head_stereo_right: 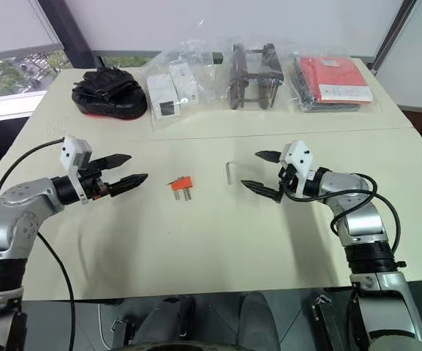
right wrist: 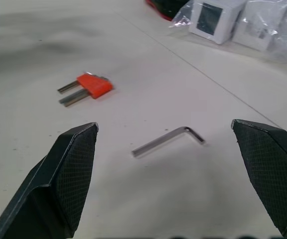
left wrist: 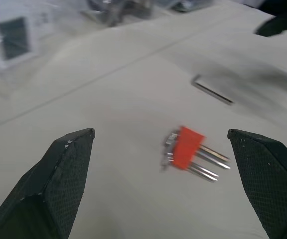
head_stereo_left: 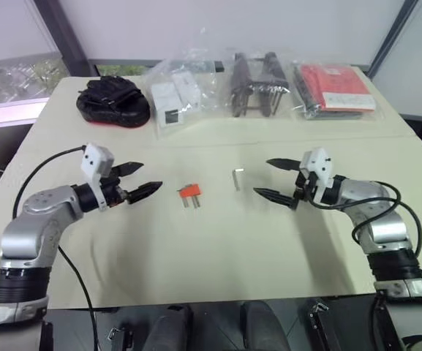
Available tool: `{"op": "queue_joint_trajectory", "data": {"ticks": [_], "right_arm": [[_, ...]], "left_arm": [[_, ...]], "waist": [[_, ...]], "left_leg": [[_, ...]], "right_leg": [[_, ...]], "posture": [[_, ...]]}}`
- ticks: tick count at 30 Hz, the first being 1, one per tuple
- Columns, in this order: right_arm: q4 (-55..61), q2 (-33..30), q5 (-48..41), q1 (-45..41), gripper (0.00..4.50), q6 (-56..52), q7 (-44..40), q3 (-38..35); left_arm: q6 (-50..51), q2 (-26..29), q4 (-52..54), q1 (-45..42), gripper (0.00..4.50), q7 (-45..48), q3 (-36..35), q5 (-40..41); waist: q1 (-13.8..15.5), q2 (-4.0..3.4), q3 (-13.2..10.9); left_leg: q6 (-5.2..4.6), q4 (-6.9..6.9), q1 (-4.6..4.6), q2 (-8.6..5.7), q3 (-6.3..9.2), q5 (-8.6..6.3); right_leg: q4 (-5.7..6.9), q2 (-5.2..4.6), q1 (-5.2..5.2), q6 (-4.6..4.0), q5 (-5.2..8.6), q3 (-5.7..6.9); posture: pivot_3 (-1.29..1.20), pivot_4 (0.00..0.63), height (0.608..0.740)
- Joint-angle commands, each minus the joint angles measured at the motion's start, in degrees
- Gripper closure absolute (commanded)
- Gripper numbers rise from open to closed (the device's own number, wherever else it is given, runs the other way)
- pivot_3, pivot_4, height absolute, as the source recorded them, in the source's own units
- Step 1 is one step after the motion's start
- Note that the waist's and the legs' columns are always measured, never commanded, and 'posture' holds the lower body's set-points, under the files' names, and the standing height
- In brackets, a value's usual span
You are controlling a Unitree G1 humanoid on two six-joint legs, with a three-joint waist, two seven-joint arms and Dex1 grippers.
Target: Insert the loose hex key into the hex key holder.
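The loose hex key [head_stereo_left: 236,179], a thin silvery L-shaped rod, lies flat on the cream table [head_stereo_left: 218,248], near the middle. Just to its left rests the hex key holder [head_stereo_left: 189,192], a small orange-red block with short metal keys sticking out toward the near edge. My left gripper [head_stereo_left: 136,180] hovers open left of the holder, pointing at it. My right gripper [head_stereo_left: 278,180] hovers open right of the loose key, pointing at it. In the right wrist view the hex key [right wrist: 168,141] lies between my fingers, ahead of the tips, with the holder [right wrist: 91,87] beyond. Nothing is held.
Along the far edge lie a black padded mitt [head_stereo_left: 113,101], a clear bag with white boxes [head_stereo_left: 175,95], a bagged dark metal tool [head_stereo_left: 258,84] and a red packet in plastic [head_stereo_left: 333,88]. A black cable [head_stereo_left: 42,164] loops from my left wrist.
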State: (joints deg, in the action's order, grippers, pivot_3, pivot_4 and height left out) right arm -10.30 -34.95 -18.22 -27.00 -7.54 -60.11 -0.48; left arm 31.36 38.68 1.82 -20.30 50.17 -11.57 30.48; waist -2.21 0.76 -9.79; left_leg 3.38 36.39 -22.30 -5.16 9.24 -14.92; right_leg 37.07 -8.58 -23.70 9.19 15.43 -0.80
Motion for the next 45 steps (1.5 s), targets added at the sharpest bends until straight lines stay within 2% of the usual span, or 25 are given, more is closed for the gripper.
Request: {"op": "queue_joint_trajectory", "data": {"ticks": [1,5,23,32,36,45], "right_arm": [[-0.5,-0.2,0.2,-1.7,0.03,1.6,-0.3,-0.8],[-1.3,0.0,0.5,-2.0,0.03,2.4,-0.2,-0.7],[-1.9,1.0,1.6,-3.7,0.03,3.1,-0.4,0.7],[-17.5,9.3,7.1,-17.0,0.03,9.5,-4.8,8.3],[-32.5,16.4,11.5,-24.3,0.03,16.5,-6.5,12.3],[-51.7,23.3,17.0,-32.4,0.03,26.2,-7.2,13.4]], "left_arm": [[-2.3,2.2,-0.4,-0.9,0.0,1.3,-1.7,-0.6],[-3.1,3.5,-0.7,-0.8,0.0,4.1,-0.5,-0.8],[-5.4,2.2,-5.9,-6.4,0.0,8.0,2.7,-2.2],[-9.9,5.6,-13.9,-12.8,0.0,19.8,8.1,-5.9],[-6.5,10.0,-5.1,-7.7,0.0,25.0,8.9,-3.9],[-0.1,7.9,8.0,4.2,0.0,15.9,2.7,1.2]], "waist": [[0.0,0.0,0.0],[-0.1,0.0,0.0],[-0.2,-0.01,0.0],[-0.5,-0.01,0.0],[-1.6,0.02,0.0],[-1.9,-0.02,0.0]], "left_leg": [[0.02,0.0,0.0,0.0,0.0,0.01],[0.15,-0.04,0.0,0.0,-0.03,0.08],[0.15,-0.02,0.0,0.0,-0.02,0.08],[0.27,-0.11,0.0,0.01,-0.04,0.15],[0.29,-0.14,-0.05,0.0,-0.05,0.17],[0.36,-0.2,-0.07,0.03,0.18,0.2]], "right_leg": [[-0.01,0.0,0.0,0.0,0.0,0.0],[-0.04,-0.02,-0.02,0.0,0.0,-0.01],[-0.01,-0.01,-0.02,0.0,0.0,-0.01],[0.0,0.01,-0.09,0.0,0.0,-0.01],[-0.02,-0.01,-0.15,0.0,0.0,-0.03],[0.09,0.02,-0.31,0.0,0.0,-0.1]], "posture": [[0.0,0.15,0.74],[0.0,0.15,0.74],[0.0,0.15,0.74],[0.0,0.15,0.74],[0.0,0.15,0.74],[0.0,0.15,0.74]]}}
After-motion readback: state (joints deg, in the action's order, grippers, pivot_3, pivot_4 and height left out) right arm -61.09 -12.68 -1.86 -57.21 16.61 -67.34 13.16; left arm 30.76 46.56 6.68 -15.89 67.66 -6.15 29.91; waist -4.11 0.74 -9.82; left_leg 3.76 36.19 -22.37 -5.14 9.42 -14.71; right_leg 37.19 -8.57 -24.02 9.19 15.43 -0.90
